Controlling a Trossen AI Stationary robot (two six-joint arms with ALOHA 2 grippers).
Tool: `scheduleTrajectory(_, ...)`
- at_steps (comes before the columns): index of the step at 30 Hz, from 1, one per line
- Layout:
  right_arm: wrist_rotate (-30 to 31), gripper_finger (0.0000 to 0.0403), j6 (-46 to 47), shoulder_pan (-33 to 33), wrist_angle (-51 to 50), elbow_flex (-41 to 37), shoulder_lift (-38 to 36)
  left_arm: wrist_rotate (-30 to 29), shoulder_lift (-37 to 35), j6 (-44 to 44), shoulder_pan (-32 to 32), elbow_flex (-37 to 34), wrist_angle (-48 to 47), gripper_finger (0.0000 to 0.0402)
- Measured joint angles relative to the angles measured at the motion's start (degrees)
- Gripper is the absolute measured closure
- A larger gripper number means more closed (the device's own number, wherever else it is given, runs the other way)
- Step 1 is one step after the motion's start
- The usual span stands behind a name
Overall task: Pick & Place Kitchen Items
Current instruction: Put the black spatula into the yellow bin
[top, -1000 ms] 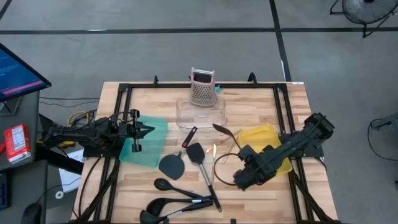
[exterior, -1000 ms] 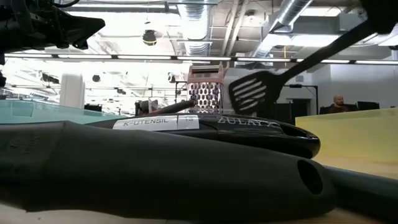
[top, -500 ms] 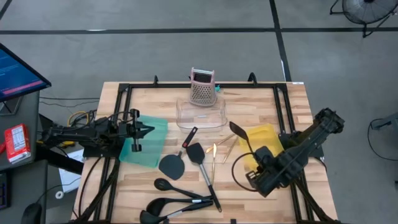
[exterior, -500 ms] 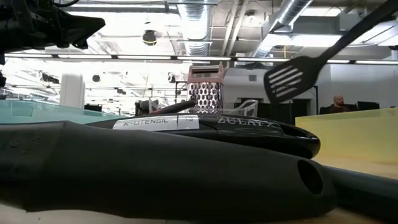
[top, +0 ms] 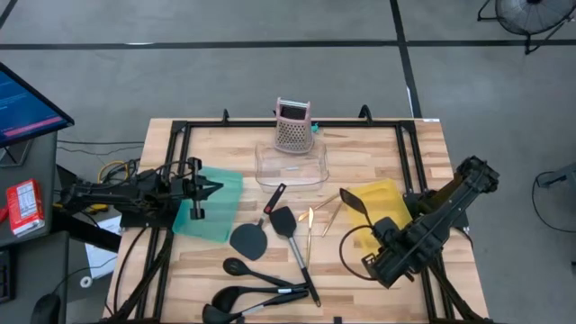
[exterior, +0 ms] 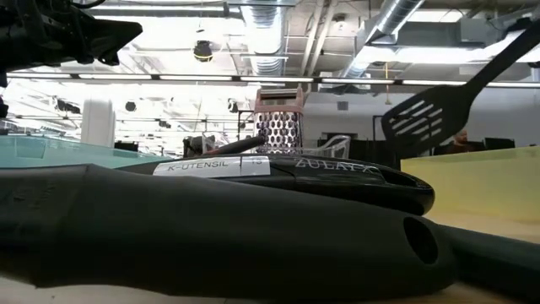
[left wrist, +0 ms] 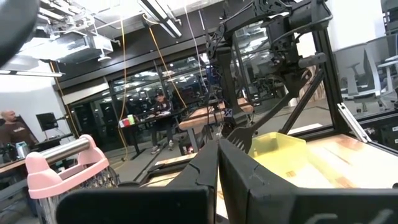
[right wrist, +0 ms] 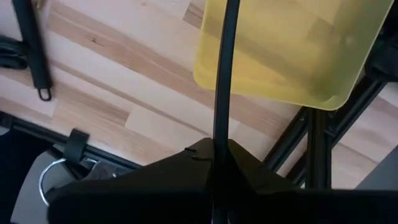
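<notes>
From above, I have the right gripper (top: pixel 389 255) clamped on the handle of a slotted turner (top: pixel 352 200), whose head hangs over the far-left corner of the yellow tray (top: pixel 387 196), my landmark here. The other utensils (top: pixel 261 288) lie well to the left of that tray, and the pale sticks (top: pixel 320 216) sit just left of it. The left gripper (top: pixel 209 188) waits far left of the tray over a green tray (top: pixel 225 211), fingers pressed together and empty. At table level, the turner (exterior: pixel 426 114) hangs in the air above the yellow tray (exterior: pixel 472 181), clear of its rim. From the left wrist, the turner (left wrist: pixel 239 135) shows at the tray's (left wrist: pixel 280 146) edge. From the right wrist, the handle (right wrist: pixel 225 68) runs straight across the tray (right wrist: pixel 298 50). I reckon I should carry the head farther over the middle, lower until it is inside the walls, then let go, so the long handle does not tip it out.
</notes>
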Motion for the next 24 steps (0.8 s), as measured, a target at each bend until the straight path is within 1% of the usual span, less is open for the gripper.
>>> scheduleTrajectory(5,0.02,0.0393,0.25,0.79,0.0,0.0,-3.02,0.11,0.0,0.0,-0.02,0.02,0.0,0.04)
scheduleTrajectory(7,1.02,0.0393,0.26,1.13,0.0,0.0,-4.77,0.1,0.0,0.0,-0.02,0.01,0.0,0.04)
scheduleTrajectory(10,6.0,0.0394,0.23,1.91,0.03,-0.01,-8.6,0.1,0.0,0.0,-0.02,0.01,0.01,0.04)
scheduleTrajectory(17,24.23,0.0393,-2.5,2.19,-0.02,0.0,-20.03,0.07,0.02,0.0,-0.02,0.0,0.16,0.04)
scheduleTrajectory(19,27.92,0.0394,-2.81,2.16,-0.02,-0.01,-22.92,0.06,0.02,0.0,-0.02,0.02,0.2,0.04)
scheduleTrajectory(21,29.0,0.0394,-3.22,2.1,0.01,-0.85,-25.24,0.06,0.02,0.0,-0.02,0.01,0.24,0.04)
scheduleTrajectory(24,27.33,0.0394,-3.15,2.13,0.04,-5.48,-28.36,0.0,0.02,0.0,-0.02,0.0,0.28,0.04)
